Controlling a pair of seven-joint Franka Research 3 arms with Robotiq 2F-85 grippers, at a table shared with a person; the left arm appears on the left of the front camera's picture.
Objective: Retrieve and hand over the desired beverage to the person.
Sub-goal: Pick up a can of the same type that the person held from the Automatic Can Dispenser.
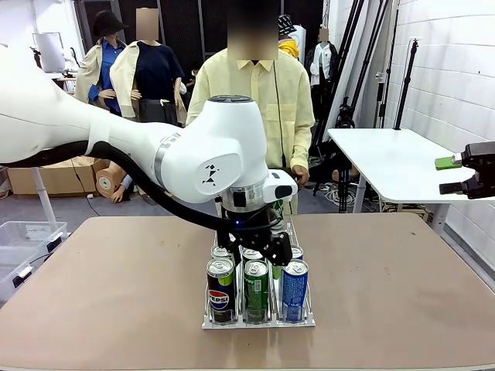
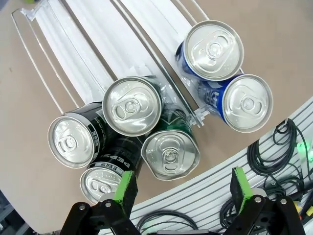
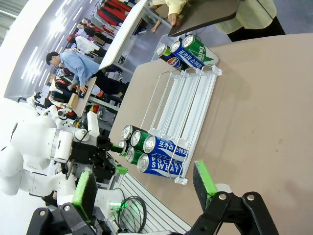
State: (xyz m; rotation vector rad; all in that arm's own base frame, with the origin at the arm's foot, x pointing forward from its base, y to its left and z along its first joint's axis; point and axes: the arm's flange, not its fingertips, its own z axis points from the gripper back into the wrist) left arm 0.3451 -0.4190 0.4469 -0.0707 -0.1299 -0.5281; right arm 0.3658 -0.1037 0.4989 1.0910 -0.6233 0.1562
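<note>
Counted in the three-lane rack (image 2: 88, 49): six cans at the robot's end, namely two black Pepsi cans (image 2: 72, 142), two green cans (image 2: 132, 105) and two blue cans (image 2: 213, 49); three far-end cans (image 3: 183, 49) at the person's side. One person (image 1: 251, 100) standing across the table. Left gripper (image 2: 182, 188) wide open, gripping nothing, hovering right over the near six, one pad overlapping a Pepsi top in its wrist view, contact unclear. Right gripper (image 1: 450, 175) likewise wide open and empty, well apart from the rack, out past the table's right edge.
</note>
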